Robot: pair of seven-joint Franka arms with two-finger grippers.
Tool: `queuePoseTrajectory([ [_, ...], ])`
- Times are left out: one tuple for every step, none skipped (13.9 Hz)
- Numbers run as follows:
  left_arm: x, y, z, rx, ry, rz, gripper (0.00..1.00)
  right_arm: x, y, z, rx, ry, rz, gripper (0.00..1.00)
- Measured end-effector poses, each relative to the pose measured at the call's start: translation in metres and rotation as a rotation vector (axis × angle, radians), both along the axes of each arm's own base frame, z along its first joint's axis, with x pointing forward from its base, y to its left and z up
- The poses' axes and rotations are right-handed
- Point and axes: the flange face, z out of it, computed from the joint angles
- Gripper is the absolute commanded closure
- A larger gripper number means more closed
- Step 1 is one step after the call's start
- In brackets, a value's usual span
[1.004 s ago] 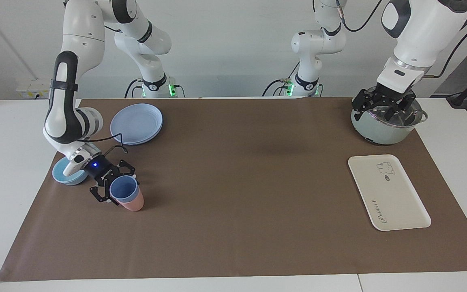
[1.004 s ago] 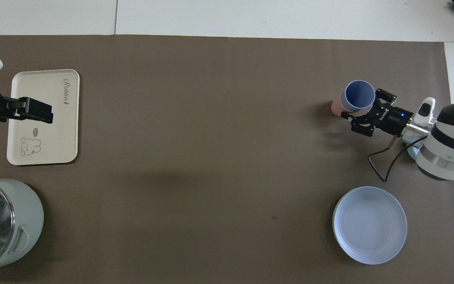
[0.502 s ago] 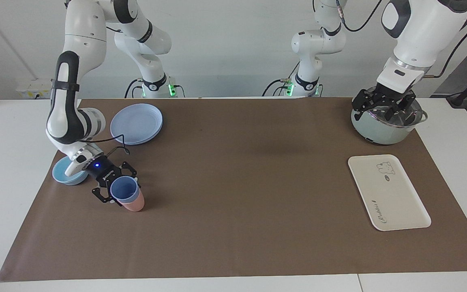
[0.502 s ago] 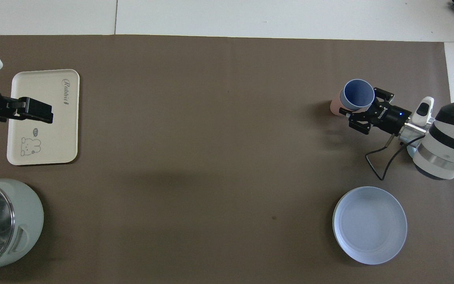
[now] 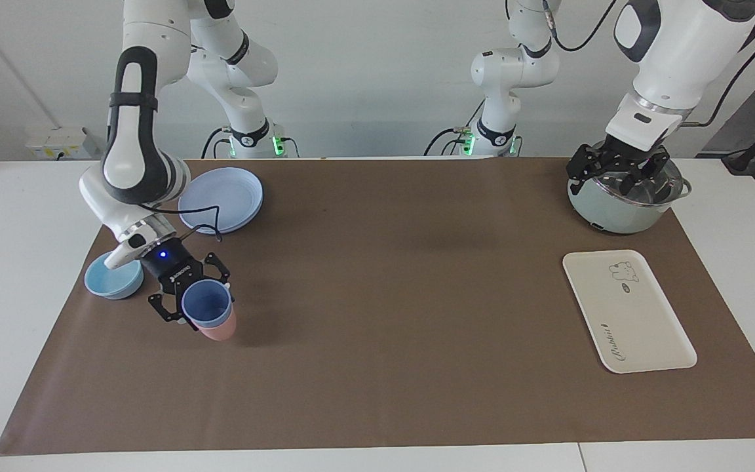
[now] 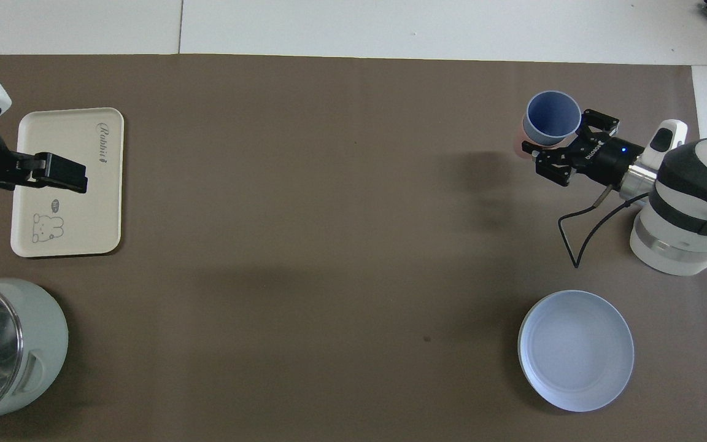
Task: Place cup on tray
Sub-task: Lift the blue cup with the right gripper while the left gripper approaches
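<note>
We are seeing the right claw (image 5: 193, 307) clamped on the blue cup (image 5: 206, 306), which is lifted off the table together with the pink cup (image 5: 218, 330) around it, near the edge at the right arm's end. The tray (image 5: 628, 311) is lying flat near the edge at the left arm's end, well apart from the cup, with a wide bare stretch of table running between them. The left claw (image 5: 617, 174) is waiting high over the tray; we cannot tell how its fingers are standing.

The facing view is showing us the light-blue bowl (image 5: 113, 279) just beside the right claw; overhead, the arm is hiding it. Overhead, the left claw (image 6: 53, 173) is covering part of the tray (image 6: 68, 212), while the facing view is making it seem over the pot. The blue plate (image 6: 575, 348) is lying nearer to the robots than the cups.
</note>
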Motion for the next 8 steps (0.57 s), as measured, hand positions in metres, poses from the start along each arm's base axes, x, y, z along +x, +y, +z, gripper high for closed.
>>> queuePoseTrajectory([
  [0.000, -0.002, 0.000, 0.000, 0.001, -0.004, 0.00, -0.001, 0.003, 0.013, -0.028, 0.014, 0.018, 1.00],
  [-0.001, -0.004, -0.001, 0.000, 0.004, -0.008, 0.00, -0.002, 0.005, 0.024, -0.055, 0.033, 0.030, 1.00],
  [-0.001, -0.006, -0.003, -0.007, 0.008, -0.010, 0.00, -0.002, 0.008, 0.034, -0.080, 0.056, 0.037, 1.00],
  [-0.003, -0.009, -0.005, -0.031, 0.016, -0.010, 0.00, -0.003, 0.015, 0.045, -0.103, 0.081, 0.044, 1.00],
  [-0.004, -0.014, -0.007, -0.075, 0.024, -0.009, 0.00, -0.005, 0.026, 0.057, -0.126, 0.108, 0.048, 1.00],
  [-0.005, -0.020, -0.008, -0.128, 0.028, -0.005, 0.00, -0.007, 0.040, 0.070, -0.151, 0.134, 0.052, 1.00],
  [-0.006, -0.025, -0.007, -0.182, 0.027, 0.004, 0.00, -0.010, 0.056, 0.083, -0.180, 0.157, 0.056, 1.00],
  [-0.006, -0.030, -0.006, -0.235, 0.024, 0.027, 0.00, -0.013, 0.075, 0.096, -0.206, 0.176, 0.057, 1.00],
])
